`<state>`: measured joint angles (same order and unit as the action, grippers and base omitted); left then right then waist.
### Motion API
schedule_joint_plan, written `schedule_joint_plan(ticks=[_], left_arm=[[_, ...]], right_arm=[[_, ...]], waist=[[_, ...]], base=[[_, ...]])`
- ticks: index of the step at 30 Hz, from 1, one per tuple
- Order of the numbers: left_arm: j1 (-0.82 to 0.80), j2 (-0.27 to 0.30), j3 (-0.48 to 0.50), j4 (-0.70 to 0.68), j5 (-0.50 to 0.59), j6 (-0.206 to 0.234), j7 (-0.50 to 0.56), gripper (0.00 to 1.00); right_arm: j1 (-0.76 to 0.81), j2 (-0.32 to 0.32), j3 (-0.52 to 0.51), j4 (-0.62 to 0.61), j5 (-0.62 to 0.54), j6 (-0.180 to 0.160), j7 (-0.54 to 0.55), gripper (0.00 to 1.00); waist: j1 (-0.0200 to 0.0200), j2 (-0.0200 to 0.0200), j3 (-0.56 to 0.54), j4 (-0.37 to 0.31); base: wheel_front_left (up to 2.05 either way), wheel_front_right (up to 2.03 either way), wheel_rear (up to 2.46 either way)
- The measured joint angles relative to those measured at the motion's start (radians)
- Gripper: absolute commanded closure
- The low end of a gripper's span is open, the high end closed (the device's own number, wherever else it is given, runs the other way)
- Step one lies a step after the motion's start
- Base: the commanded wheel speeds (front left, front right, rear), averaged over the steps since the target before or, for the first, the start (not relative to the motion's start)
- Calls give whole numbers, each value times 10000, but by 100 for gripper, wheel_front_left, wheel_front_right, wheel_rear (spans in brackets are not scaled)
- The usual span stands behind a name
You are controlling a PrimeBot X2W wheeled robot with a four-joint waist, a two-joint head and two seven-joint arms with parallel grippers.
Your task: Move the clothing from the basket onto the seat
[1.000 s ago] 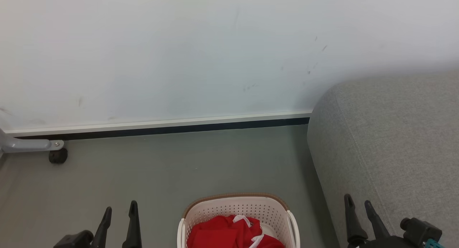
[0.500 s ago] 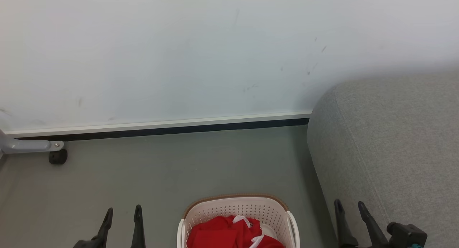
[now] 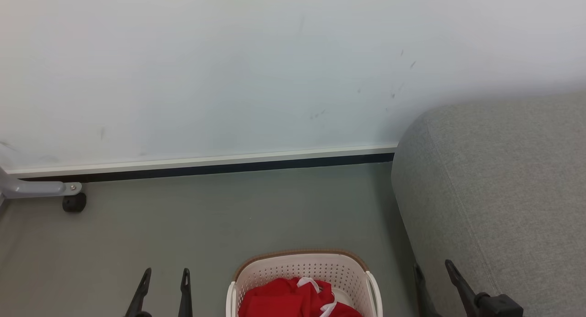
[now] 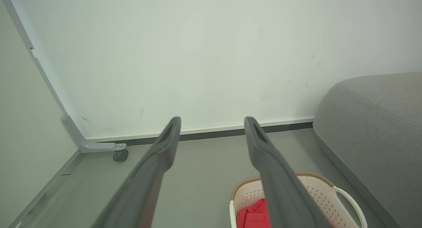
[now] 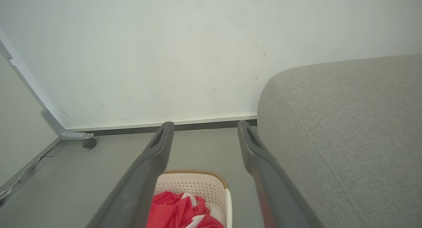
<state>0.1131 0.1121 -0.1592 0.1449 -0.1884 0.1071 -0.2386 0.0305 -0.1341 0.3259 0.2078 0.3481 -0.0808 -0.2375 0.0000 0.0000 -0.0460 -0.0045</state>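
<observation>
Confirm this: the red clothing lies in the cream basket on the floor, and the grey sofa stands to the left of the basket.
Wrong side. The head view shows the grey sofa to the right of the basket. The red clothing does lie in the cream basket on the floor.

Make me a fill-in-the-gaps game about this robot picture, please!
The clothing in the basket is coloured ____.
The basket stands on the ____, beside the grey seat.
The left gripper and the right gripper both have their fingers ____.
Missing words: red; floor; open.
</observation>
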Motion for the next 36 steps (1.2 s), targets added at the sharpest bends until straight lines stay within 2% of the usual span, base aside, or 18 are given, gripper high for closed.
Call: schedule_joint_plan(ticks=[6, 29, 36], left_arm=[[196, 42, -90, 2, 587, 84, -111, 0], [379, 46, -52, 6, 594, 59, -111, 0], [180, 142, -192, 8, 702, -199, -111, 0]], right_arm=[[35, -46, 157, -17, -504, -73, -119, 0], [198, -54, 127, -115, -516, -73, -121, 0], [200, -111, -4, -418, -617, -73, -121, 0]], waist=[[0, 0, -36, -1], [0, 1, 149, -38], [0, 1, 600, -94]], base=[[0, 0, 0], [0, 0, 0], [0, 0, 0]])
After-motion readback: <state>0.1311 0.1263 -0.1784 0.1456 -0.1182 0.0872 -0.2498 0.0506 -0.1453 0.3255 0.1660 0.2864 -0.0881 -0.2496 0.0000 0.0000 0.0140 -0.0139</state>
